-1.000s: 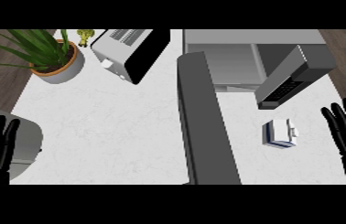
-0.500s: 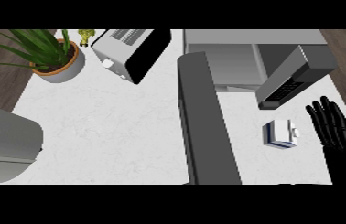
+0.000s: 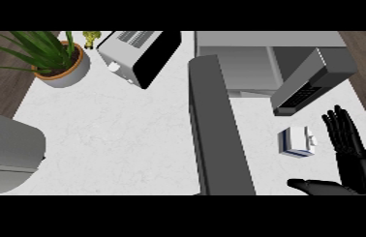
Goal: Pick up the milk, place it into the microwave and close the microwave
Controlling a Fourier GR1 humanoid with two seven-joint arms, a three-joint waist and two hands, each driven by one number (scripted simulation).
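Observation:
The milk (image 3: 297, 142) is a small white and blue carton on the counter, right of the microwave's open door (image 3: 218, 129). That door is a long dark grey slab reaching toward the front edge. The microwave (image 3: 247, 66) stands at the back with its cavity showing, and its keypad panel (image 3: 309, 85) is just behind the milk. My right hand (image 3: 344, 151) is open just to the right of the carton, fingers straight and pointing away, thumb (image 3: 314, 185) spread out in front of the carton. No contact with the carton shows. A grey rounded object (image 3: 16, 154) shows, at the left edge.
A silver toaster (image 3: 136, 54) sits at the back, left of the microwave. A potted plant (image 3: 57, 62) stands in the back left corner, with a small yellow-green figure (image 3: 90, 37) beside it. White counter top (image 3: 121, 134) spreads left of the door.
My right hand has moved in from the right edge toward the milk and now flanks it. The left hand has left the view.

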